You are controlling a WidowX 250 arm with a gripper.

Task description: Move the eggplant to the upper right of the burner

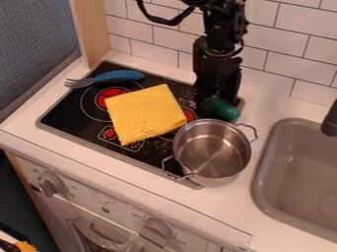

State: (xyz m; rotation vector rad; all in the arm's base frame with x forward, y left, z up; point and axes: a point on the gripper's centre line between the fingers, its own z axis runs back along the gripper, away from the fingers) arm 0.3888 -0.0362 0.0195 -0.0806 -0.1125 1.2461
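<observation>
eggplant: the thing with a rounded green end is likely the eggplant, or its cap. It sits just behind the pot, at the foot of the hand; the rest of it is hidden.
hand: points down behind the pot, right against the eggplant. I cannot tell whether it grips the eggplant or only stands around it. Coming from above suits this spot, since it keeps the arm clear of the pot's rim.
stove: runs out to the left of the pot and passes beneath it. Its far right corner, behind the pot, is probably the goal.
cloth: yellow, folded, flat on the stove left of the pot, covering much of the middle. That leaves the space behind the pot as the sensible place for the eggplant.
fork: blue-handled, beyond the cloth as seen from the pot, and out of the way.
sink: let into the worktop, right of the pot.
next: the eggplant looks at or near its goal; leave it behind the pot, lift straight up.
risk: being rounded, it could roll against the pot or off the stove's edge.
</observation>
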